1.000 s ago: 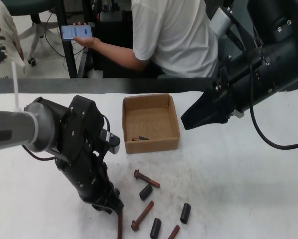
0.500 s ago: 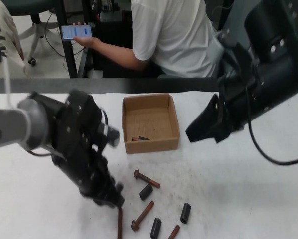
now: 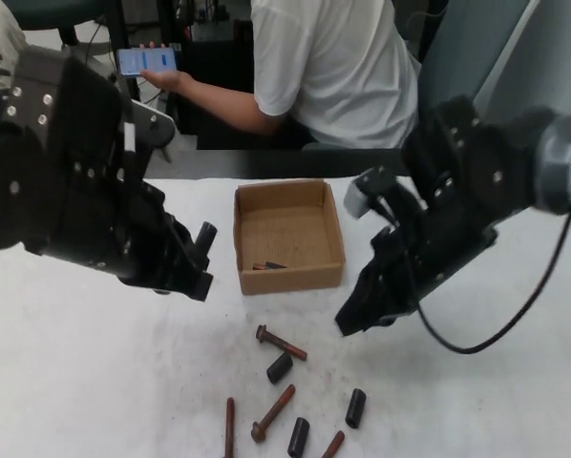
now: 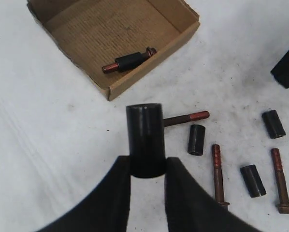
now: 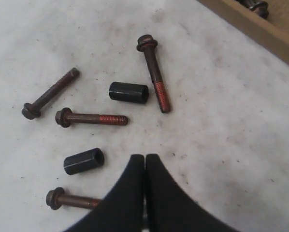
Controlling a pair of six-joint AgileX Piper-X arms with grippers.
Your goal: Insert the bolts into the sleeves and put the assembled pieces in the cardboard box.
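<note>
White bench top, scuffed, dark-speckled

A: Bench top?
B: White, matte. Dark specks and smudges all over, thickest at lower centre of the high view. Light is even and the shadows are soft.
A: Far edge?
B: A dark grey strip runs across the frame, just above the middle.
A: Beyond it?
B: Upper left has pale floor, a swivel chair with a teal seat, and a black upright post just beside it. Top centre has a person in a white T-shirt, holding a phone.
</note>
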